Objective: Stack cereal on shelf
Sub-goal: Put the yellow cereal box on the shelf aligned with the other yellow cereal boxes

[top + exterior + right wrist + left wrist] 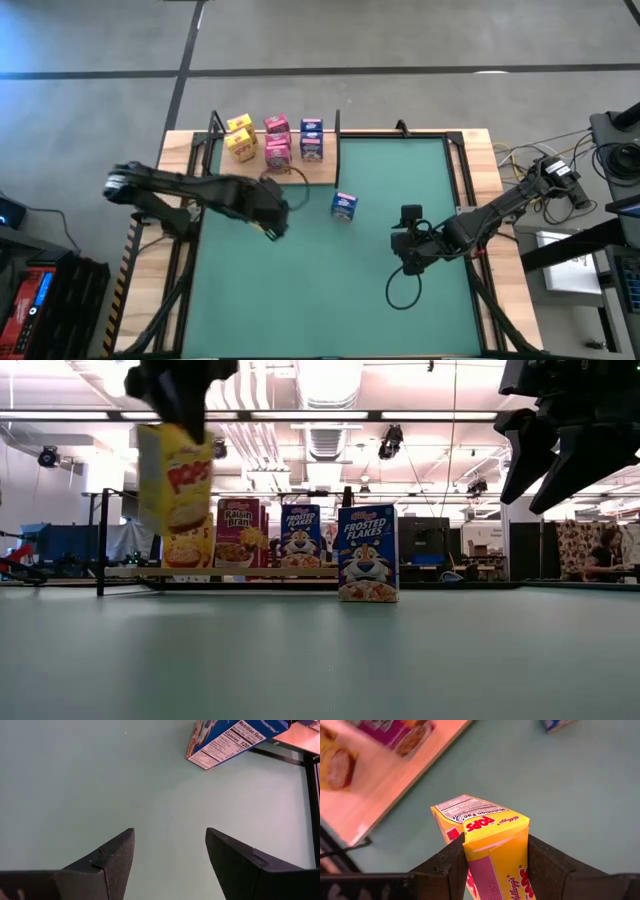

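Observation:
My left gripper (272,222) is shut on a yellow Pops cereal box (175,480), held above the green mat in front of the shelf. The shelf's pale wooden board (325,172) lies at the mat's far left between black uprights. Yellow (240,137), pink (277,141) and blue (311,140) boxes stand on their bottom ends on it. One blue Frosted Flakes box (344,206) stands upright on the mat, just off the shelf. My right gripper (410,252) is open and empty over the mat's right half. My left gripper pinches the yellow box between its two fingers (451,862) on two opposite sides (470,851), at the box's upper end (178,432). The fingers come from above, pointing down. The box hangs below them, nearly upright and clear of the mat.
The mat's near half (320,310) is bare. A black cable loop (402,290) sticks out above the mat from my right arm. The blue box on the mat shows in the right wrist view (235,740), ahead of my open right fingers.

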Available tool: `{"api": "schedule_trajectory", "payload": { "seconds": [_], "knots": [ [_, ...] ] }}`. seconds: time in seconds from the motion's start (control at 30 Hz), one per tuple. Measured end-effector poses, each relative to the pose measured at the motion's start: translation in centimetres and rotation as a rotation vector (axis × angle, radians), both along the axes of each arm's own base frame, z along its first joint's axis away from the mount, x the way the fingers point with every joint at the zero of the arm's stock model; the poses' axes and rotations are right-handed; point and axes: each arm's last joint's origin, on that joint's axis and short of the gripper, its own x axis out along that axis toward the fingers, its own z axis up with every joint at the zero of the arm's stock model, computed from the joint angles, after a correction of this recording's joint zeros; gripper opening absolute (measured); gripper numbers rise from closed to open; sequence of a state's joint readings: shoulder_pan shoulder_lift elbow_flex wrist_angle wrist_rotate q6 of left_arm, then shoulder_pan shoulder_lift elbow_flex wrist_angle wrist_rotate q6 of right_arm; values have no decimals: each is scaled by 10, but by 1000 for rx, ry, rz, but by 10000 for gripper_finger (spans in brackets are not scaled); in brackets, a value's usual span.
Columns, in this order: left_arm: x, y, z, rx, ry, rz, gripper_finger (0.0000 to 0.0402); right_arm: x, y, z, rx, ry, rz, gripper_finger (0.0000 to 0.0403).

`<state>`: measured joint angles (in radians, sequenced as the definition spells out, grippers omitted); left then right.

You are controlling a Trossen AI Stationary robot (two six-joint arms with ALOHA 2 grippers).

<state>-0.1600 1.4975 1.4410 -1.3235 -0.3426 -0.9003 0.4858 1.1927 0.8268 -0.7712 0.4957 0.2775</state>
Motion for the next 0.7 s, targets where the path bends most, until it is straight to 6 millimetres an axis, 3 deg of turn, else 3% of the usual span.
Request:
{"api": "schedule_trajectory", "payload": {
  "seconds": [0.17,0.37,0.7],
  "knots": [
    [-29,24,-2,-40,-30,73,152,0,0,0,0,-1,0,233],
    [-51,47,-10,-47,-124,359,152,0,0,0,1,-3,0,233],
    [-59,68,-19,67,-257,741,152,0,0,0,1,-3,0,233]
  ]
}}
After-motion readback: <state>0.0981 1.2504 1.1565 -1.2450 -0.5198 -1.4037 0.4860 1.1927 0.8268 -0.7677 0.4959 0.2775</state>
